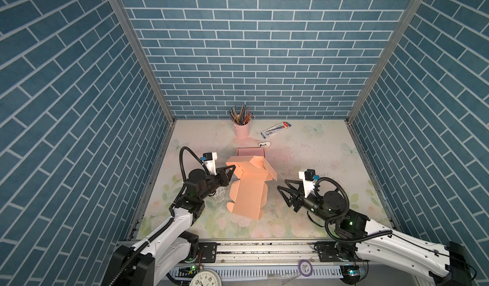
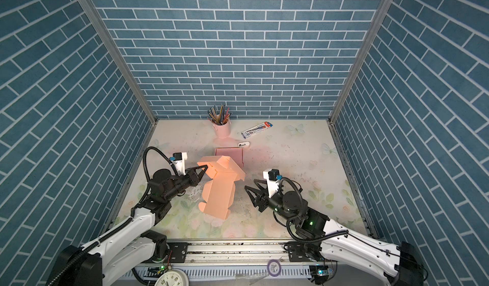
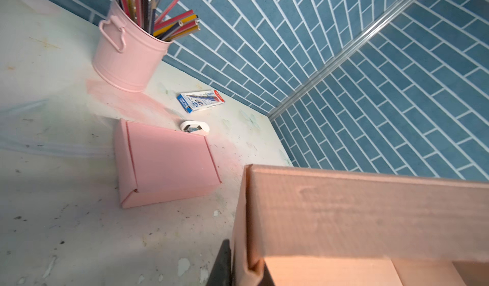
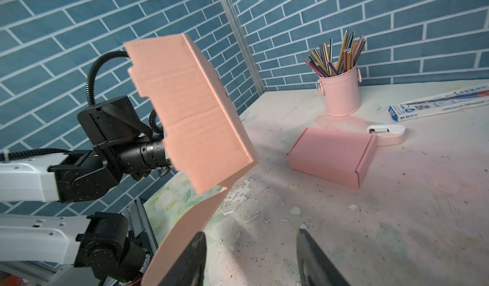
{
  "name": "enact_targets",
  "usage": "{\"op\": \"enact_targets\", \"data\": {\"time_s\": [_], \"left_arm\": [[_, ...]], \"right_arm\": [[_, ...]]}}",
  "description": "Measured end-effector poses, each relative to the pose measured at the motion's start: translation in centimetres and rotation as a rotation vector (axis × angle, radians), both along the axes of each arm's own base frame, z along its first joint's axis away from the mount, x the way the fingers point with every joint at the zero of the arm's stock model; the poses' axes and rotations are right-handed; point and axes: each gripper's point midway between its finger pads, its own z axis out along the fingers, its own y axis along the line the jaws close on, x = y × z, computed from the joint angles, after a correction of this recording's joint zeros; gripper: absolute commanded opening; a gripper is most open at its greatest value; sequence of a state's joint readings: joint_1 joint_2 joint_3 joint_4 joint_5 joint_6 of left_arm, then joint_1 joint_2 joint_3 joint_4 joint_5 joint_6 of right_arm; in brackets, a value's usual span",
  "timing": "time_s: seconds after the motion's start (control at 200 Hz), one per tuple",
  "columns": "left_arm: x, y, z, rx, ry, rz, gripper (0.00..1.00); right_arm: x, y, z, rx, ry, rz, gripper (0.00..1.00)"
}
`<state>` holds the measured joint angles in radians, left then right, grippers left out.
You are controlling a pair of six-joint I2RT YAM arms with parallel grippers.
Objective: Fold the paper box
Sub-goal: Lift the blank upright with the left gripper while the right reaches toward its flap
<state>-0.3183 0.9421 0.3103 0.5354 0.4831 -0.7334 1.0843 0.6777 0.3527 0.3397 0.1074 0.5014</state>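
The paper box (image 1: 248,192) is salmon cardboard, partly folded, its long flat panel hanging clear of the table and its far end raised with walls and flaps standing up. My left gripper (image 1: 232,167) is shut on the raised left wall; in the left wrist view the folded wall (image 3: 357,213) is pinched between the dark fingers (image 3: 222,266). My right gripper (image 1: 281,184) hovers open just right of the box, apart from it. In the right wrist view its fingers (image 4: 193,258) stand wide with bare table between them, and the box's panel (image 4: 195,118) rises ahead.
A finished pink box (image 1: 250,152) lies just behind the paper box. Further back are a pink bucket of pencils (image 1: 242,130), a blue-white pen carton (image 1: 276,128) and a small white tape dispenser (image 1: 264,144). Blue brick walls enclose three sides; a metal rail (image 1: 238,247) runs along the front.
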Motion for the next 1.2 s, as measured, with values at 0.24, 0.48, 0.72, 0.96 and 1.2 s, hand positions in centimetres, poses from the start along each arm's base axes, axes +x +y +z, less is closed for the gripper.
{"op": "enact_targets", "data": {"time_s": [0.24,0.48,0.72,0.96,1.2], "left_arm": [[-1.2,-0.9,1.2,-0.057,0.002,-0.075,0.14],[-2.3,-1.3,3.1,-0.090,-0.052,-0.119,0.14],[-2.7,-1.5,3.6,-0.097,-0.064,-0.141,0.15],[-2.8,-1.5,3.6,-0.098,-0.063,-0.145,0.15],[-2.8,-1.6,3.8,-0.103,-0.070,-0.154,0.15]], "right_arm": [[-0.3,1.1,1.4,0.072,-0.015,0.043,0.53],[-0.6,1.7,2.4,0.119,-0.032,0.077,0.53],[-0.8,2.8,2.2,0.122,-0.032,0.118,0.53],[-1.2,3.4,2.8,0.150,-0.048,0.156,0.53],[-1.5,3.3,4.4,0.213,-0.070,0.169,0.53]]}}
